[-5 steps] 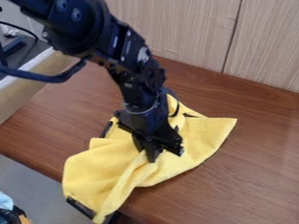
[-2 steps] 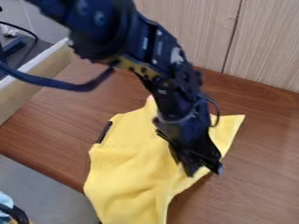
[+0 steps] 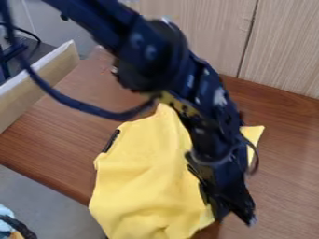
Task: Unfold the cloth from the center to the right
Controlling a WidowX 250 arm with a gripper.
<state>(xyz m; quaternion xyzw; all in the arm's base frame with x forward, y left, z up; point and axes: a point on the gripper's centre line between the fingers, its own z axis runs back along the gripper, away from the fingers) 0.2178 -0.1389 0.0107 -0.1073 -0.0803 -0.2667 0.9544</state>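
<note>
The black gripper is low at the lower right of the camera view, over the cloth's lower right edge, and looks shut on the cloth. The yellow cloth lies left of the gripper, fairly flat in its upper and middle parts, with soft folds near the bottom. Its lower left part hangs past the table's front edge. A corner of the cloth shows to the right of the arm. The arm hides the strip between that corner and the main part, and the exact pinch is hard to make out.
The brown wooden table runs up to a pale wood panel behind. A small black strip sits at the cloth's left edge. A light-coloured ledge borders the table at upper left. The arm's cable loops over the left side.
The gripper has moved right and toward the front edge, drawing the cloth's lower part rightward. The cloth's left side has shifted right, and its middle looks smoother and wider.
</note>
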